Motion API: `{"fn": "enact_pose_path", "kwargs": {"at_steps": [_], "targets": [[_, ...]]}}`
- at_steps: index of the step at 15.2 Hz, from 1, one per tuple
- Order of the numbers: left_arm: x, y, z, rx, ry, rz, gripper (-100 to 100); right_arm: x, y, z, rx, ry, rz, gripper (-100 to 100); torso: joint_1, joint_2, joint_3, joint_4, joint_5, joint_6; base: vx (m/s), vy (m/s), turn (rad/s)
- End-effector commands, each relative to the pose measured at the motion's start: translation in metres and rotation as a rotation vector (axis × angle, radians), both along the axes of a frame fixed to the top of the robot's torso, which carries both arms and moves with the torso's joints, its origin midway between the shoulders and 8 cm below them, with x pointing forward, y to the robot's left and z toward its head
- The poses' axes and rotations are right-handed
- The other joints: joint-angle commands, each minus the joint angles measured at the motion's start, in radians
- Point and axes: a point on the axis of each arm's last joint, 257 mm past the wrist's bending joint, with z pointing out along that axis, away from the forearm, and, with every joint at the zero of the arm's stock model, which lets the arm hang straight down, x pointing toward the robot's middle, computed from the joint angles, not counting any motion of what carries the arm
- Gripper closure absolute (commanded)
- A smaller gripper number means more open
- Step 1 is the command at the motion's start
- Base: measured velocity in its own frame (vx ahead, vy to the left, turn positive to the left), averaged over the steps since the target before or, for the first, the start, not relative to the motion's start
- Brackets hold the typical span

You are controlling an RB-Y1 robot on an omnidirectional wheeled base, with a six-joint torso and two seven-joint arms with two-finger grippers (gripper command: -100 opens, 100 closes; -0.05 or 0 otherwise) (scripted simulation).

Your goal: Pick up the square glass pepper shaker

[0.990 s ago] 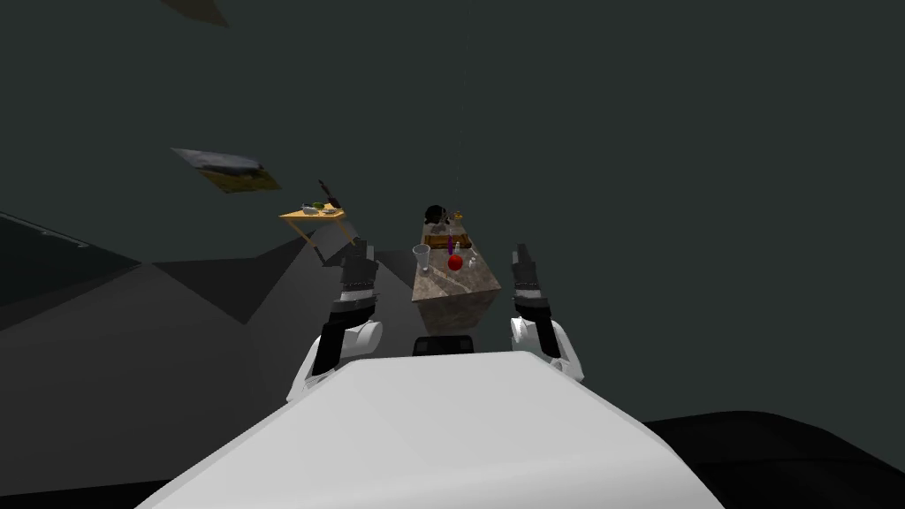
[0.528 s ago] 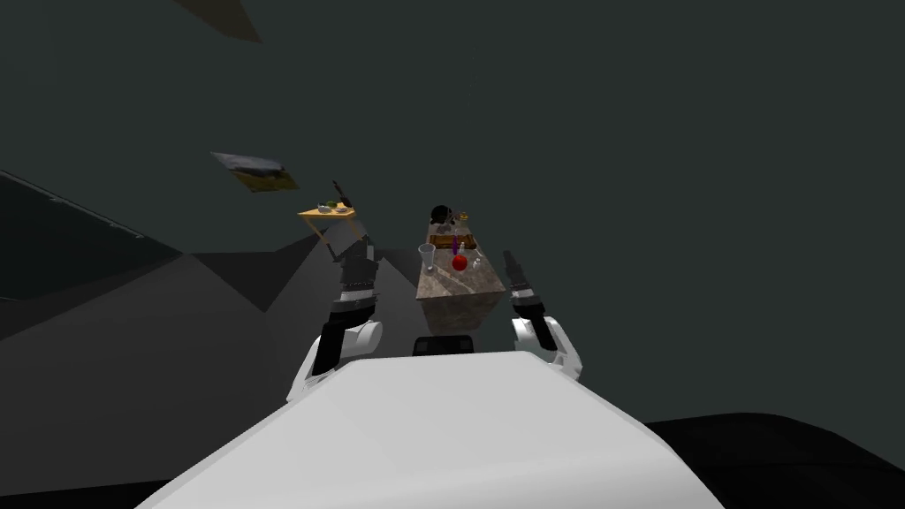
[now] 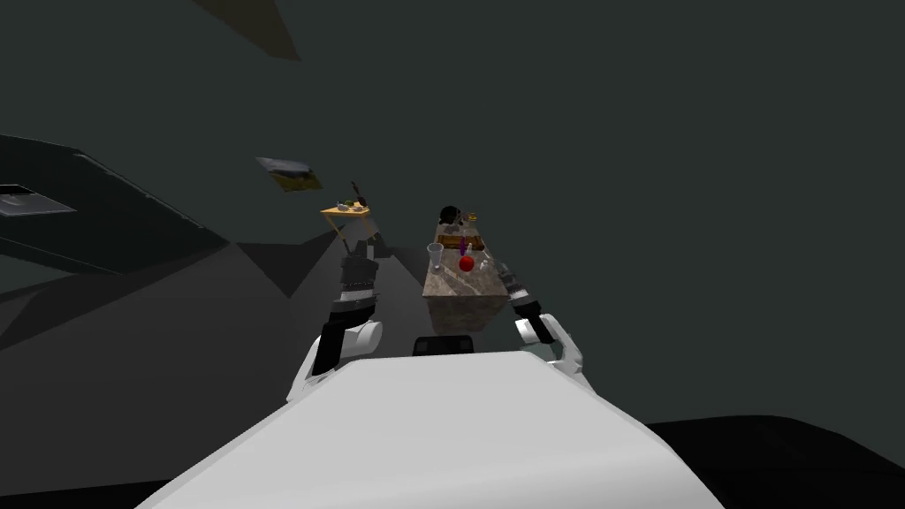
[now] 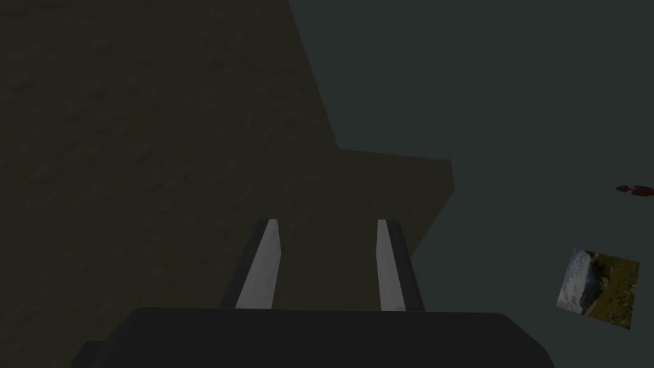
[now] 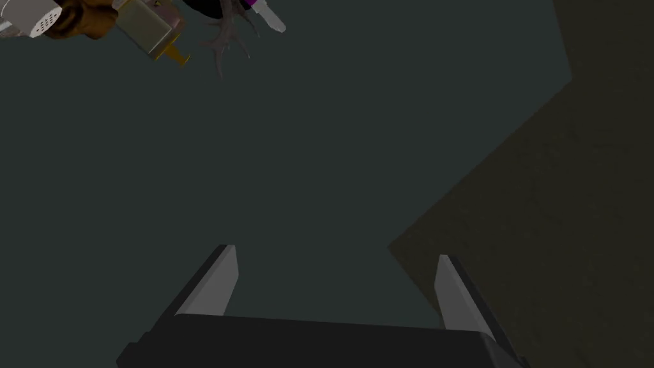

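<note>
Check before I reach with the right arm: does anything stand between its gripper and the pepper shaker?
Nothing visible does. The right gripper, open, is by the table's right edge; the small pale shaker stands just beyond it. The red apple is on the shaker's left, off that path.

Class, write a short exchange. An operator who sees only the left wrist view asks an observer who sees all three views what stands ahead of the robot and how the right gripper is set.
Operator: What stands ahead of the robot?
Observer: The head view shows a stone-topped table straight ahead, with a red round thing on it.
Operator: How is the right gripper set?
Observer: The right gripper is open, with nothing between its fingers.
</note>
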Motion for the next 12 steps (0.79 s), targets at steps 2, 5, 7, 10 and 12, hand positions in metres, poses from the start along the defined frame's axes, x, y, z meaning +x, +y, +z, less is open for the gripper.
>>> {"fn": "enact_pose_path", "kwargs": {"at_steps": [2, 5, 7, 10, 12], "targets": [[0.000, 0.000, 0.000, 0.000, 0.000, 0.000, 0, 0.008, -0.008, -0.023, -0.073, 0.050, -0.003, -100, 0.000, 0.000, 0.000, 0.000, 0.000, 0.000, -0.005, 0.008, 0.146], [0.000, 0.000, 0.000, 0.000, 0.000, 0.000, 0, 0.015, -0.021, -0.053, -0.172, 0.113, -0.010, -100, 0.000, 0.000, 0.000, 0.000, 0.000, 0.000, -0.007, 0.012, 0.187], [0.000, 0.000, 0.000, 0.000, 0.000, 0.000, 0, 0.020, -0.035, -0.079, -0.266, 0.169, -0.020, -100, 0.000, 0.000, 0.000, 0.000, 0.000, 0.000, -0.006, 0.014, 0.174], [0.000, 0.000, 0.000, 0.000, 0.000, 0.000, 0, 0.023, -0.048, -0.095, -0.326, 0.205, -0.028, -100, 0.000, 0.000, 0.000, 0.000, 0.000, 0.000, -0.003, 0.015, 0.168], [0.000, 0.000, 0.000, 0.000, 0.000, 0.000, 0, 0.024, -0.059, -0.108, -0.378, 0.235, -0.036, -100, 0.000, 0.000, 0.000, 0.000, 0.000, 0.000, -0.001, 0.013, 0.137]]}}
